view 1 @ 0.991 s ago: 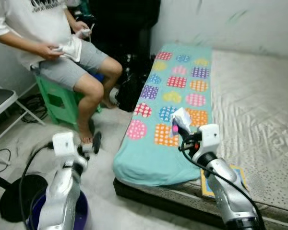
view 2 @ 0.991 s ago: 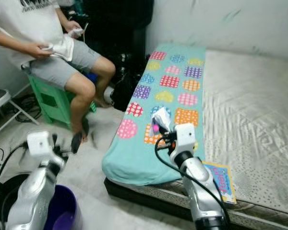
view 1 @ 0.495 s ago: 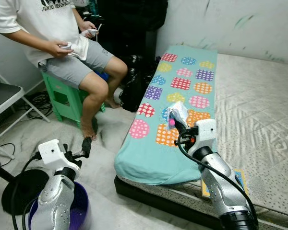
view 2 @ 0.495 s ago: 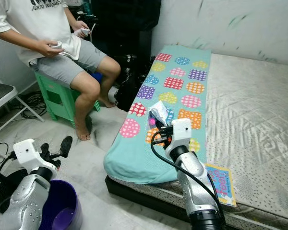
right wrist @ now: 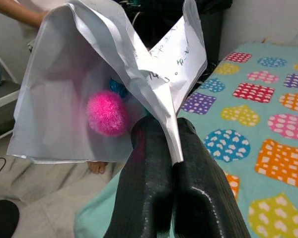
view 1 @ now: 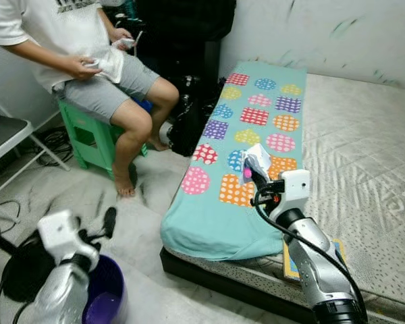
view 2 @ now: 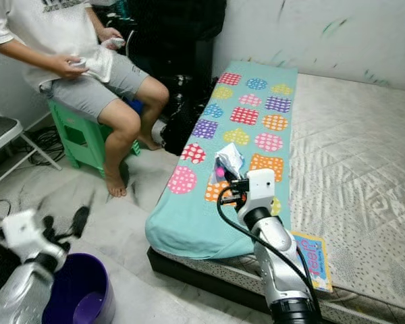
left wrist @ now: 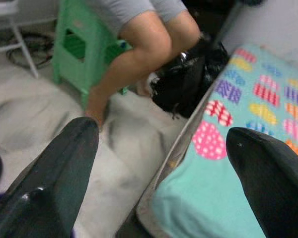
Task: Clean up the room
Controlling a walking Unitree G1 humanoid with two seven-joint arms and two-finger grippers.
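Here my right gripper point(right wrist: 173, 148) is clamped on a crumpled paper point(right wrist: 114, 74) with a pink pompom point(right wrist: 107, 113), standing upright above the blanket. My left gripper point(left wrist: 159, 163), fingers apart, hangs over the purple bucket point(view 2: 71, 297).

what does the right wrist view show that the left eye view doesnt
Right wrist view alone: handwriting on the crumpled paper, and the right gripper with its fingers pinched shut on the paper's edge.

Left eye view alone: the purple bucket on the floor by the left gripper, a book at the mattress edge, and the seated person on a green stool.

Both: the paper, the pink pompom and the patterned blanket.
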